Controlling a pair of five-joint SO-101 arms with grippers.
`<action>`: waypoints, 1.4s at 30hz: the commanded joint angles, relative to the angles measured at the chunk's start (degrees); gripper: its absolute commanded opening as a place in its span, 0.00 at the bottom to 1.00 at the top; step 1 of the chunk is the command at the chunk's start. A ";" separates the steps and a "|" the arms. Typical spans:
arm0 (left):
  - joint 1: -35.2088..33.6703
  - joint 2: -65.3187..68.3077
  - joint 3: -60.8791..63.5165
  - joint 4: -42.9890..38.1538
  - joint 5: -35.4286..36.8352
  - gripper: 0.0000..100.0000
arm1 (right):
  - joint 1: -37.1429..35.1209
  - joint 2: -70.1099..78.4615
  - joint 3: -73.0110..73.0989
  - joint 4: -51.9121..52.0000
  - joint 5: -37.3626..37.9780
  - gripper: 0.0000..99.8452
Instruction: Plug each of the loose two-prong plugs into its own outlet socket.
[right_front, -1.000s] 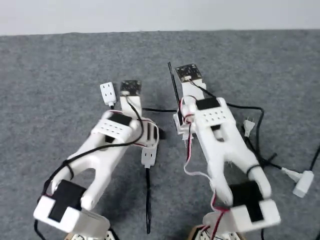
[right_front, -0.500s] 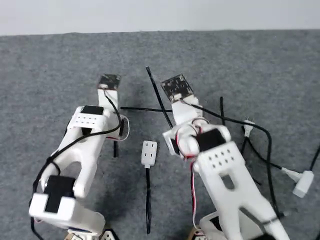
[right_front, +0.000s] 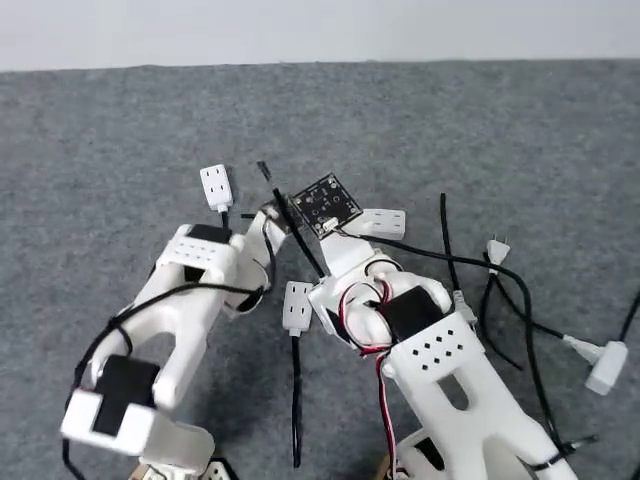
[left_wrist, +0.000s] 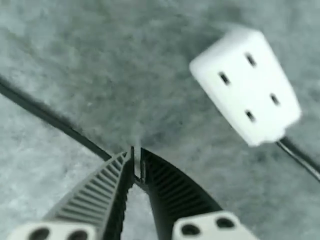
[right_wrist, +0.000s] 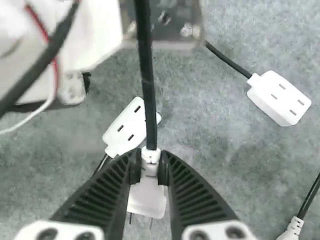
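- Right gripper (right_wrist: 146, 157): fingers clamped on the neck of a white two-prong plug (right_wrist: 146, 196). The plug body sits between the fingers, prongs pointing back towards the wrist.
- The black cord (right_wrist: 145, 75) runs straight out from the held plug and up past the camera. In the high view this cord (right_front: 290, 215) slants across the gap between the two arms.
- Right wrist view: two white outlets lie flat on the grey mat (right_wrist: 210, 145). The nearer outlet (right_wrist: 131, 127) sits just behind the cord, slots up. The farther outlet (right_wrist: 279, 97) lies well off to one side on its own black lead.
- The held plug is clear of both outlets and not inserted.
- Left gripper (left_wrist: 136, 155): fingers drawn together to a thin slit. A dark cable (left_wrist: 55, 120) crosses the mat right at the tips; cannot tell whether it is pinched.
- Left wrist view: a white socket block (left_wrist: 245, 85) lies near the left gripper, apart from it, slots up.
- High view: three sockets on the mat. The far socket (right_front: 215, 187) lies beside the left arm, the middle socket (right_front: 297, 307) between the arms, and the side socket (right_front: 383, 222) next to the right arm.
- A loose plug (right_front: 497, 248) lies unplugged among cords to the right of the right arm.
- A white adapter (right_front: 605, 368) rests near the mat's right edge.
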 joint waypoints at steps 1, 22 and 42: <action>1.76 -8.97 5.23 -3.43 -2.81 0.01 | -0.66 -1.71 -0.79 -1.27 -0.88 0.01; 5.71 -21.01 16.66 -8.70 -6.51 0.01 | -0.57 -1.71 1.32 -8.66 -10.29 0.01; -11.96 -21.27 18.15 -14.51 0.62 0.01 | -0.84 10.77 2.37 -22.37 -10.37 0.01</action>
